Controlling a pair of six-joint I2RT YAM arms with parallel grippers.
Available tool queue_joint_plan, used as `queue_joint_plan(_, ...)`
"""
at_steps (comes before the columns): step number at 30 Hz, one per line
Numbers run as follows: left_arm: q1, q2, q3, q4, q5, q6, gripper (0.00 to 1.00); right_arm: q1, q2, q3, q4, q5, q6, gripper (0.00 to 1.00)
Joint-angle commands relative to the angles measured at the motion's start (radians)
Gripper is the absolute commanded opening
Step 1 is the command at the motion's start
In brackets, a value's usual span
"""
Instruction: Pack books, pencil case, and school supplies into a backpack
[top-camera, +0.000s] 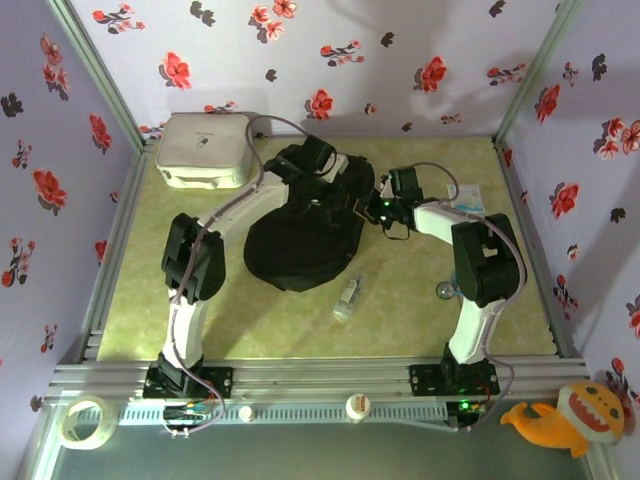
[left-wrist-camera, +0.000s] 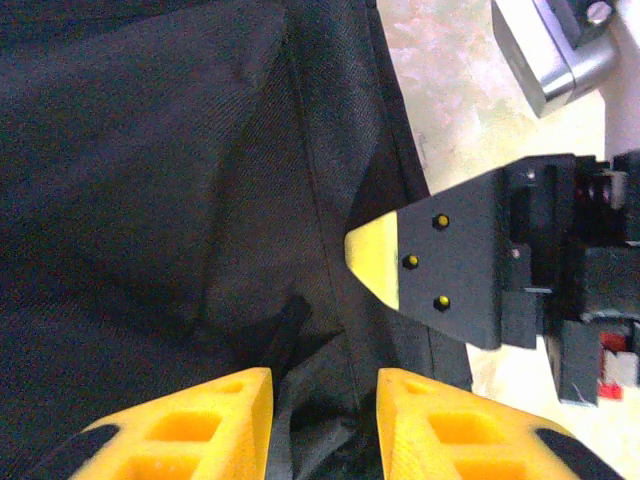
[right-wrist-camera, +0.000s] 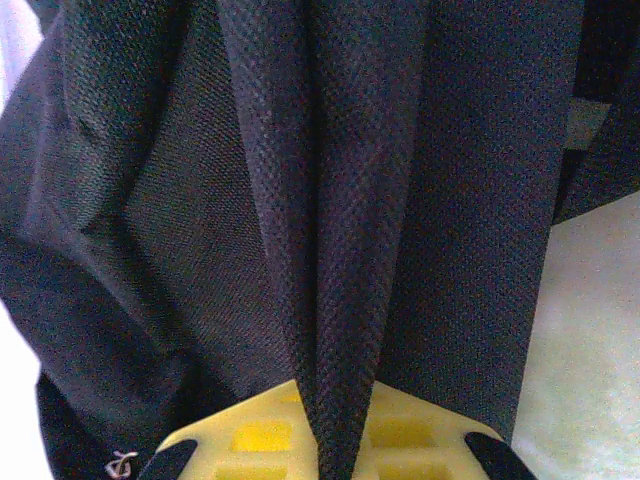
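Black woven fabric fills the middle of the scene. The backpack (top-camera: 300, 250) lies slumped at the centre of the pale green worktop (top-camera: 250, 325), between the two arms. The left arm (top-camera: 195, 260) curves in from the left over the bag's far end. In its wrist view, its yellow fingers (left-wrist-camera: 215, 425) stand apart on either side of a crease in the cloth, so the left jaws are released and not visibly pressing the fabric. The right arm (top-camera: 485, 260) reaches across to the bag's right edge. There the right jaws are clenched on a pinched-up fold of the backpack, and the cloth rises in a tight ridge from between the yellow fingers (right-wrist-camera: 420, 435).

A white rounded plastic box (top-camera: 203, 150) sits in the far left corner, near the bag but apart from it. A small white-blue packet (top-camera: 468, 197) lies toward the far right, beyond the right arm. A small pale tube (top-camera: 347, 298) rests just in front of the backpack. Off the worktop, a roll of tape (top-camera: 82, 420) lies at the near left and an orange plush toy (top-camera: 570, 415) at the near right.
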Motion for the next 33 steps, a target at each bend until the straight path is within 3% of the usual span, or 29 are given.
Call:
queue_joint_plan(1,-0.011,0.047,0.048,-0.069,0.037,0.04,0.32,0.022,-0.058,-0.047,0.103,-0.104,0.069,0.08)
queue_joint_plan(13,-0.013,0.191,0.212,-0.254,-0.01,0.105,0.32,0.047,-0.084,-0.096,0.111,-0.09,0.067,0.06)
queue_joint_plan(23,-0.017,0.22,0.227,-0.312,-0.028,0.177,0.41,0.063,-0.083,-0.098,0.097,-0.072,0.059,0.06)
queue_joint_plan(33,-0.02,0.271,0.273,-0.409,-0.037,0.226,0.36,0.072,-0.074,-0.096,0.093,-0.057,0.06,0.05)
